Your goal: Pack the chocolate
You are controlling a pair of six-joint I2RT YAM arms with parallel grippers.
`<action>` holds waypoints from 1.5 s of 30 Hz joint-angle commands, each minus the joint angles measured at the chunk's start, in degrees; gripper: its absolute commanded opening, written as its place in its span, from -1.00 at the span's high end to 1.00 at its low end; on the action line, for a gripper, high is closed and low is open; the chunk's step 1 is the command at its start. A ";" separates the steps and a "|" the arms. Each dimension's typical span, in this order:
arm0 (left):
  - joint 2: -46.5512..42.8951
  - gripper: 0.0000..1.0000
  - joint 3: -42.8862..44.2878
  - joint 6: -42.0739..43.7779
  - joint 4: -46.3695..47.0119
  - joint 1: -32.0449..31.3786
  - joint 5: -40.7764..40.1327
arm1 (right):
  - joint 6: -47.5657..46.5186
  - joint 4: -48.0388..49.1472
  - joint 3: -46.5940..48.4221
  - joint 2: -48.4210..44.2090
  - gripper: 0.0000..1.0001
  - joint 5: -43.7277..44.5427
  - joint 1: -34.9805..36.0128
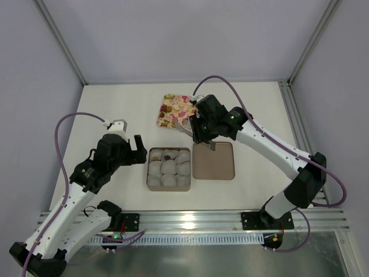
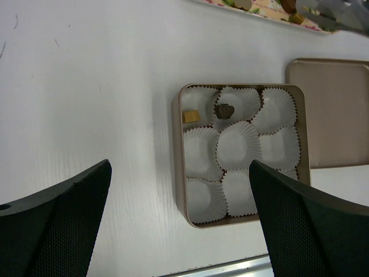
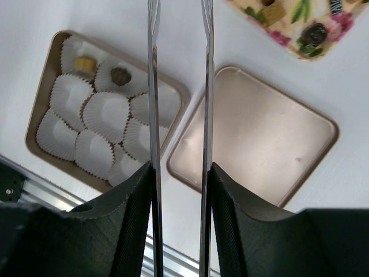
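Looking down on 1 white table [image 1: 115, 104], closed in by pale walls [image 1: 173, 34] and 2 grey metal posts [image 1: 60, 40] at the far corners, with 1 slotted rail [image 1: 190, 218] along the 6 o'clock edge.

Counting 1 square brown box [image 1: 149, 172], 1 matching lid [image 1: 213, 161], 1 flower-print tray [image 1: 180, 118] and 9 white crinkled paper cups [image 2: 236, 147] in 3 rows of 3.

Finding the box toward 6 o'clock on the table, the lid lying flat just beside it at 3 o'clock, and the tray at 12 o'clock of the box, apart from both.

Seeing chocolate [image 3: 314, 36] in 2 places. On the tray: several pieces, number unclear. In the box: 2 pieces side by side in the far row, 1 tan piece [image 2: 191, 116] at the 11 o'clock corner and 1 dark piece [image 2: 224, 109] in the 12 o'clock cup. Showing only paper in the other 7 cups.

Placing the left gripper [image 2: 180, 164] at 9 o'clock of the box, over bare table, fingers spread wide, gripping nothing.

Placing the right gripper [image 3: 179, 69] between tray and lid, thin metal fingers a narrow slit apart. Tips out of the wrist view, blurred elsewhere: cannot tell whether released or grasping.
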 commanded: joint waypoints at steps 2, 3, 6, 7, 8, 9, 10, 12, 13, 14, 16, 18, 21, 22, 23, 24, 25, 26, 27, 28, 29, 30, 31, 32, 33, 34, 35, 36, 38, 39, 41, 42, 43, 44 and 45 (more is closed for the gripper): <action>-0.23 -0.99 0.00 -0.77 0.34 0.24 -0.69 | -3.30 0.83 4.61 1.55 0.11 0.89 -4.40; -0.31 -0.99 0.00 -0.77 0.34 0.24 -0.60 | -3.65 0.74 5.32 2.69 0.11 0.80 -4.93; -0.14 -0.99 0.00 -0.77 0.34 0.24 -0.60 | -4.79 0.30 8.57 6.65 0.11 0.80 -5.90; -0.14 -0.99 0.00 -0.77 0.34 0.15 -0.69 | -4.97 0.04 9.27 8.74 0.11 0.80 -5.91; -0.14 -0.99 0.00 -0.77 0.34 0.24 -0.77 | -5.14 -0.05 10.84 9.81 0.11 0.54 -6.17; -0.23 -0.99 0.00 -0.86 0.25 0.24 -0.86 | -5.41 -0.05 11.47 10.69 0.11 0.53 -6.17; -0.14 -0.99 0.00 -0.86 0.34 0.24 -0.86 | -5.50 -0.14 12.00 12.53 0.11 0.53 -6.26; -0.14 -0.99 0.00 -0.77 0.34 0.24 -0.86 | -5.50 -0.14 13.49 14.29 0.11 0.53 -6.52; -0.05 -0.99 -0.09 -0.86 0.34 0.24 -1.04 | -5.50 -0.14 13.84 15.08 0.11 0.53 -6.52; -0.05 -0.99 -0.09 -0.86 0.25 0.24 -0.95 | -5.41 -0.05 14.46 16.49 0.11 0.36 -6.52; -0.14 -1.00 -0.09 -0.86 0.25 0.24 -0.95 | -5.59 0.65 15.07 17.46 0.11 -0.69 -6.52; 0.04 -0.99 -0.09 -0.86 0.25 0.24 -0.95 | -5.59 0.74 15.78 19.04 0.11 -0.96 -6.52; 0.12 -0.99 0.00 -0.86 0.25 0.24 -0.95 | -6.11 0.56 17.27 20.89 0.11 -0.70 -6.61; 0.21 -0.99 0.00 -0.86 0.25 0.24 -1.04 | -6.29 0.48 18.06 21.24 0.11 -0.61 -6.52; 0.21 -1.00 0.00 -0.94 0.17 0.24 -0.95 | -6.55 0.48 18.33 21.77 0.11 -0.61 -6.52; 0.30 -0.99 0.00 -0.95 -0.01 0.24 -0.95 | -6.73 0.48 18.59 22.03 0.11 -0.52 -6.52; 0.21 -0.99 0.00 -0.95 0.25 0.24 -0.95 | -7.25 0.30 19.29 22.30 0.11 -0.35 -6.52; 0.30 -1.00 -0.09 -0.86 0.17 0.24 -0.95 | -7.52 0.30 19.65 22.73 0.11 -0.26 -6.52; 0.39 -0.99 0.00 -0.86 0.25 0.24 -0.95 | -7.69 0.13 20.08 23.35 0.11 -0.17 -6.52; 0.30 -0.99 0.00 -0.86 0.17 0.24 -0.95 | -7.96 -0.05 20.87 23.79 0.11 -0.26 -6.52; 0.39 -0.99 0.00 -0.94 0.16 0.24 -0.95 | -8.57 -0.14 21.31 24.14 0.11 -0.17 -6.52; 0.56 -0.99 0.00 -0.86 0.25 0.24 -0.95 | -8.83 -0.66 21.93 25.02 0.11 -0.17 -6.52; 0.48 -1.00 0.00 -0.86 0.25 0.24 -1.04 | -8.92 -0.84 22.89 25.46 0.11 -0.17 -6.52; 0.48 -0.99 0.00 -0.86 0.17 0.24 -0.95 | -9.45 -1.02 23.42 25.81 0.11 -0.34 -6.52; 0.56 -0.99 0.00 -0.86 0.16 0.24 -1.04 | -9.54 -1.37 23.78 26.16 0.10 -0.52 -6.52; 0.56 -0.99 0.00 -0.86 0.16 0.15 -1.04 | -9.80 -1.54 24.56 26.95 0.11 -0.70 -6.52; 0.56 -0.99 0.00 -0.94 0.16 0.24 -1.04 | -9.98 -1.81 24.92 27.39 0.10 -1.13 -6.52; 0.65 -0.99 0.00 -0.95 0.16 0.24 -1.04 | -10.42 -1.98 25.18 27.75 0.11 -1.31 -6.52; 0.65 -1.00 0.00 -0.86 0.16 0.24 -1.13 | -10.86 -2.25 25.71 28.71 0.11 -1.84 -6.52; 0.65 -0.99 0.00 -0.86 0.16 0.24 -1.21 | -11.12 -2.25 25.71 28.80 0.10 -2.19 -6.52; 0.83 -0.99 0.00 -0.94 0.16 0.24 -1.13 | -11.38 -2.08 25.89 29.24 0.11 -2.46 -6.43; 0.74 -0.99 0.00 -0.86 0.16 0.24 -1.13 | -11.56 -2.25 25.80 29.50 0.10 -2.46 -6.43; 0.83 -0.99 0.00 -0.86 0.08 0.24 -1.13 | -11.56 -2.25 25.80 29.59 0.10 -2.46 -6.35; 0.83 -1.00 0.00 -0.86 0.08 0.24 -1.04 | -11.65 -2.25 25.80 29.94 0.10 -2.46 -6.35; 0.91 -0.99 0.00 -0.86 0.08 0.24 -1.04 | -11.74 -2.25 25.89 30.12 0.10 -2.46 -6.26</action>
